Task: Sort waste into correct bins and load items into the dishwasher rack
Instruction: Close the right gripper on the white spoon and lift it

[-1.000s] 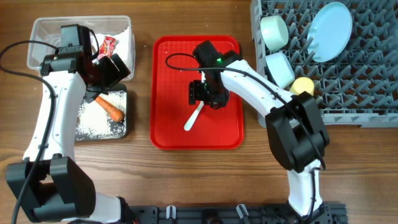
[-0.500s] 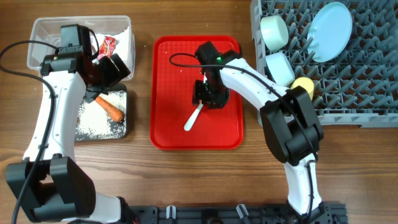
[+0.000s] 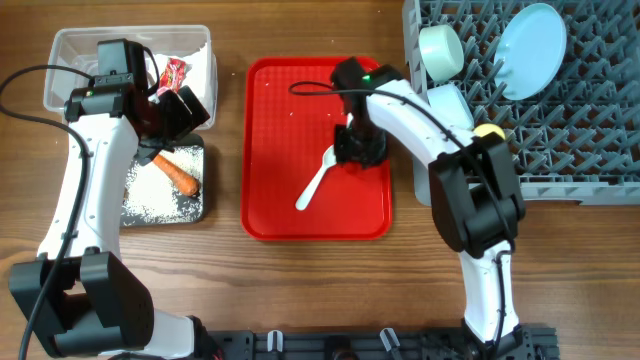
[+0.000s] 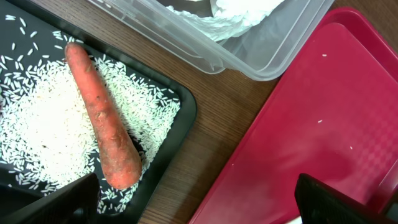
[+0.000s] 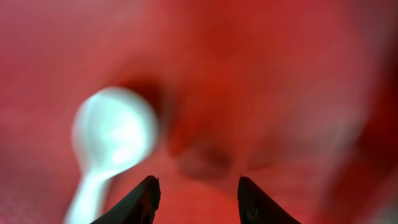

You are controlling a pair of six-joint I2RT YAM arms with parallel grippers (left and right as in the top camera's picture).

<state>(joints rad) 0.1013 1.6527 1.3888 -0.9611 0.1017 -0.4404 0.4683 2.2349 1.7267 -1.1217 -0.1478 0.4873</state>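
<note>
The spoon (image 3: 314, 183) lay on the red tray (image 3: 270, 120), slanted, its bowl end up and to the right and its handle running down toward the left. The right gripper (image 5: 198, 202) hung low over the tray just beside the bowl end. In its wrist view the two dark fingertips stood apart with only red tray between them, and the blurred spoon bowl sat up and to the left of the left fingertip, outside the gap. It gripped nothing.

The left gripper (image 4: 205, 208) hovered over the far corner of the black tray (image 3: 195, 212), where that tray met the clear tub (image 3: 70, 45). Its fingertips showed at the two lower corners of its wrist view, spread wide and empty. Below it the carrot (image 4: 102, 124) lay in the black tray on a bed of white rice (image 4: 37, 130). The tub held a crumpled tissue (image 4: 242, 9) and a red wrapper (image 3: 175, 72).

The grey rack (image 3: 560, 190) stood to the right of the red tray. A pale-blue plate (image 3: 530, 50) leaned among its pegs, with one bowl (image 3: 440, 50) by the rack's top left corner and a second bowl (image 3: 450, 108) below that. A yellow cup (image 3: 488, 131) showed partly behind the right arm.
</note>
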